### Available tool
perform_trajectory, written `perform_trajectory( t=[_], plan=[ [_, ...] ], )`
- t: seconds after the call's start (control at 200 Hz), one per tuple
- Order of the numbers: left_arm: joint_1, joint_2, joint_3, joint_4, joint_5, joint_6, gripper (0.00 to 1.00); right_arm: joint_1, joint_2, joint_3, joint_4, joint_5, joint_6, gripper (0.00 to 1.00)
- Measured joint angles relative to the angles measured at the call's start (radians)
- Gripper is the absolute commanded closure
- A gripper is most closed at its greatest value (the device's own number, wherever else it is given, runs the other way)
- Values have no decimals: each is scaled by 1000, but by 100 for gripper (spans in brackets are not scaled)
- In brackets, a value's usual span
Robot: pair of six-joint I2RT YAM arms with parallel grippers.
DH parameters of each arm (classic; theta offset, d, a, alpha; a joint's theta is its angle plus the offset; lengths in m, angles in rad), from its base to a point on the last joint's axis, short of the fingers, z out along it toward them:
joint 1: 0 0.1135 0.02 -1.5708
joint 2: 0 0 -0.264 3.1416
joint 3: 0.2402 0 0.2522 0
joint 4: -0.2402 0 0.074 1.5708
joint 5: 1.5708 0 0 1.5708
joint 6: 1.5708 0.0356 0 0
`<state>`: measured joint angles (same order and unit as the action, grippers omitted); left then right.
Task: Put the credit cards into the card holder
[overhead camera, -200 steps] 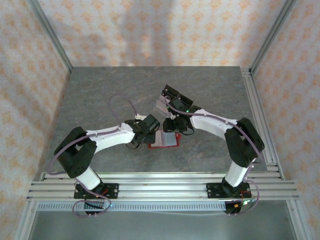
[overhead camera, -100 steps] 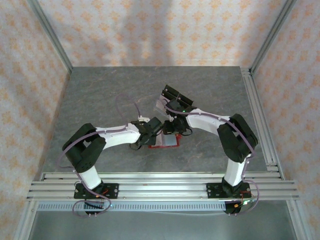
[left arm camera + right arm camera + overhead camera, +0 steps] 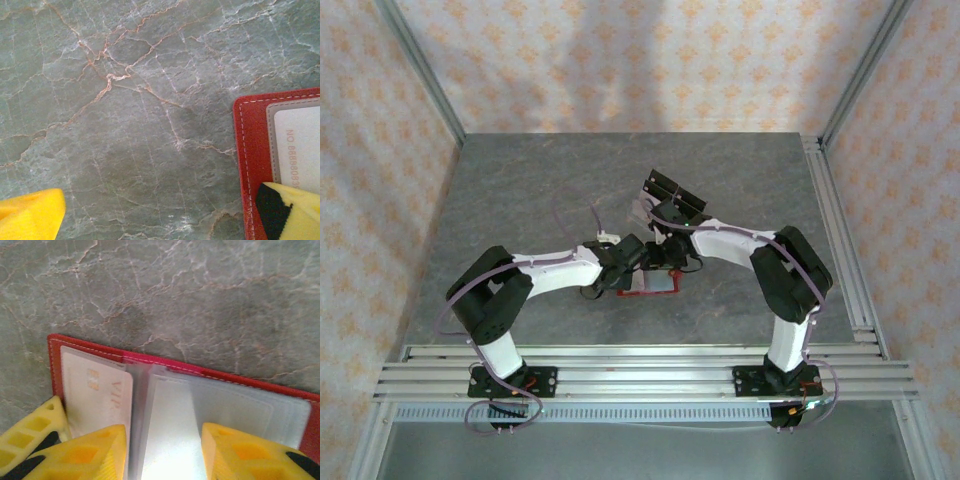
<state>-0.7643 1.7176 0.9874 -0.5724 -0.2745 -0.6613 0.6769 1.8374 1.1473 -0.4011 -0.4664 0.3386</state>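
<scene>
The red card holder [image 3: 90,346] lies open on the grey table, its clear sleeves up. One credit card [image 3: 95,390] marked VIP sits in its left pocket. My right gripper [image 3: 162,452] is part open over the card holder, with its fingers apart at the clear sleeves. My left gripper [image 3: 160,215] is open wide; one of its fingers [image 3: 292,212] presses on the card holder's [image 3: 252,150] near corner, over a pocketed card [image 3: 300,145]. From above, both grippers [image 3: 628,268] [image 3: 668,266] meet over the card holder [image 3: 640,292].
A clear plastic stand with black blocks [image 3: 672,192] stands just behind the right gripper. Aluminium rails run along the near edge [image 3: 640,365] and the right side [image 3: 835,230]. Patterned walls close in the table.
The left arm has kept its open gripper at the card holder's left edge. The right gripper has stayed over the holder, part open.
</scene>
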Motion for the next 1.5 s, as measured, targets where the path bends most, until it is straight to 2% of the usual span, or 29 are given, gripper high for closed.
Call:
perform_trajectory(
  t=[0.35,0.515,0.851,1.136,1.501],
  plan=[
    [0,0,13,-27,-12,7,0,-13,-31,-10,14,-26,26,56],
    [0,-7,16,-41,-15,7,0,-18,-72,10,-30,11,-2,54],
    [0,-23,33,-56,-22,8,0,-18,-50,49,-92,82,-71,52],
    [0,-29,33,-67,-22,8,0,-18,22,52,-92,82,-79,52],
    [0,-29,33,-67,-22,8,0,-2,27,52,-58,24,-44,52]
  ],
)
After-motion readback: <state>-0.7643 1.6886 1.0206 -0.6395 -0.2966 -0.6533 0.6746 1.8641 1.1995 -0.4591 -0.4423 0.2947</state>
